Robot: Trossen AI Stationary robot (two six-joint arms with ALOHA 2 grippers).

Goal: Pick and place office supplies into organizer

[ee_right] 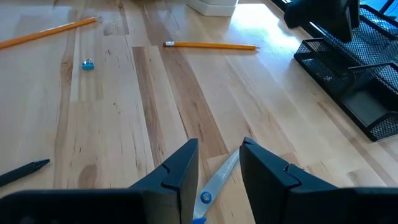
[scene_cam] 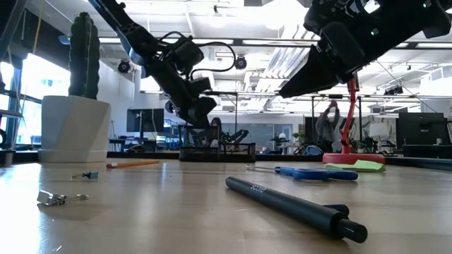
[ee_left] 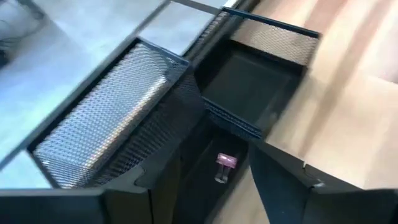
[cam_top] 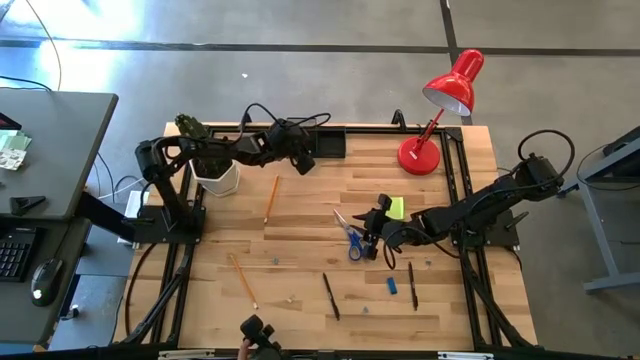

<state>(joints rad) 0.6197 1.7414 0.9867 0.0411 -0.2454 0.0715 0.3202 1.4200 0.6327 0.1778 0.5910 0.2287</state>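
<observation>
The black mesh organizer stands at the table's far edge. My left gripper hangs open just above it. A small pink clip lies on the floor of an organizer compartment below the gap between the fingers, touching neither. My right gripper is open at mid-table, raised above the blue-handled scissors, whose blade shows below its fingers. Pencils, black pens, a blue eraser and the yellow-green sticky pad lie flat on the wood.
A red desk lamp stands at the far right. A white pot with a cactus is at the far left beside the left arm. A small metal clip and a tiny blue item lie near the front.
</observation>
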